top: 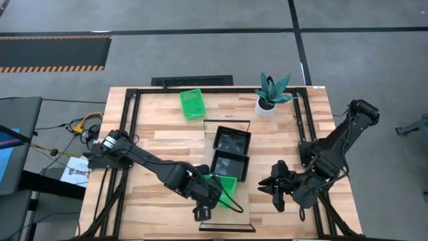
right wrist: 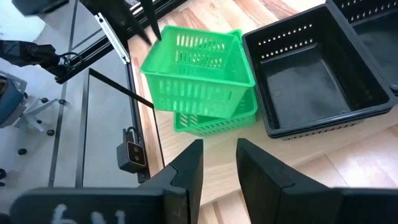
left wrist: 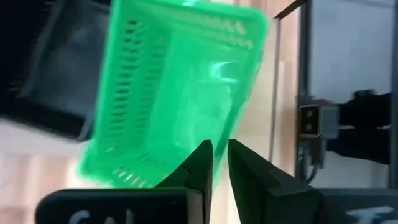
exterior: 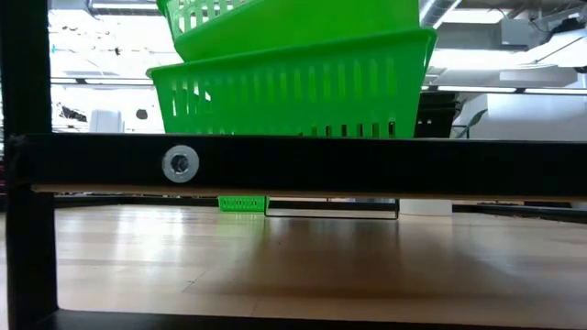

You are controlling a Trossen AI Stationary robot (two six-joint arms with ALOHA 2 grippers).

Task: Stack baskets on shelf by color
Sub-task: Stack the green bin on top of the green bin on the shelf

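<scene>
The left gripper (top: 215, 199) sits over the near end of the shelf (top: 229, 127), its fingers (left wrist: 200, 165) drawn almost together on the rim of a green basket (right wrist: 198, 70), which it holds tilted above a second green basket (right wrist: 217, 119) lying flat on the shelf board. In the right wrist view the lifted basket sits askew, partly inside and partly above the lower one (whether the two touch cannot be told). The low view shows the same pair, one basket canted over the other, above the dark rail.

Just beyond these along the shelf lie two black baskets: one (top: 230, 165) next to the green pair and the other (top: 231, 140) at the far end, set side by side and touching or nearly so. Both lie open side up.

A third green basket (top: 192, 103) rests alone on the tabletop (top: 160, 134), off the shelf, near the far edge and well apart from the others. That makes three green baskets and two black ones in all.

The right gripper (top: 275, 187) hovers well above the tabletop beside the shelf, on the right of the green pair, with its fingers (right wrist: 186, 168) spread apart and nothing between them.

A potted plant (top: 271, 94) in a white pot stands on the tabletop near the far edge, to the right of the shelf.
</scene>
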